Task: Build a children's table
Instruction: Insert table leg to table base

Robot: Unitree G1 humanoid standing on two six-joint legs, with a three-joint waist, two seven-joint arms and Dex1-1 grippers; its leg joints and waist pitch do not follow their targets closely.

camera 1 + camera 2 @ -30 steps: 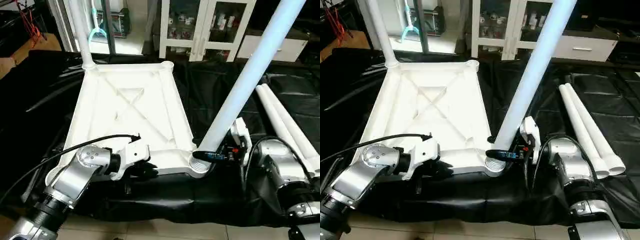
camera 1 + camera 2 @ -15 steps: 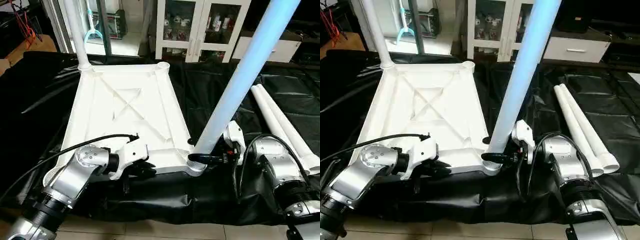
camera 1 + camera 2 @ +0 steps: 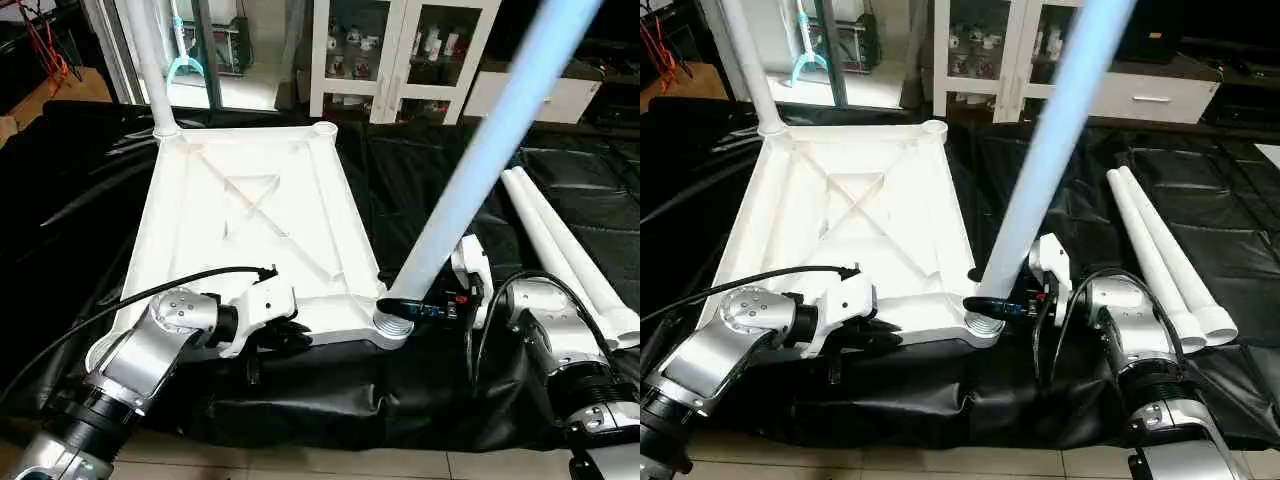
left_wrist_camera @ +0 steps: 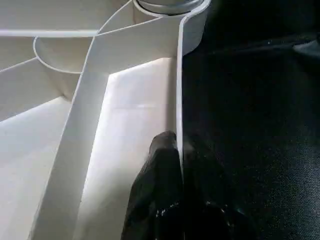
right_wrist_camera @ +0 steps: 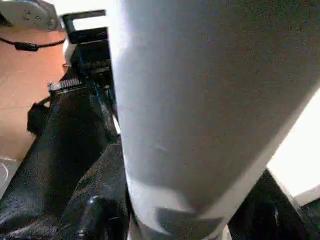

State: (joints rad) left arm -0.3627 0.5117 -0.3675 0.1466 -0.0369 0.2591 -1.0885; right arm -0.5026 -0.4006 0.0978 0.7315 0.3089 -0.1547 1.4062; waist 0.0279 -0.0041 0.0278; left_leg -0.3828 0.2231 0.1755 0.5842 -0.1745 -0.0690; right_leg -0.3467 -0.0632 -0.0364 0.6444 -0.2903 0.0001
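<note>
Left eye view: right pincer (image 3: 412, 309) grips a tilted leg (image 3: 470, 180) entering the near corner socket (image 3: 392, 328). Left pincer (image 3: 283, 338) pinches the tabletop (image 3: 250, 215) rim. Step in hand: seating. Next: straighten, press home.

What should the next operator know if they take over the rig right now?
Left pincer: shut on the near rim of the upside-down tabletop, steadying it.
Right pincer: closed around the base of the tilted leg, whose end sits at the near right socket.
Done: one leg stands in the far left socket.
Left: straighten and seat the tilted leg, then fit the two spare legs lying on the black sheet to the right. The far right socket is empty.
</note>
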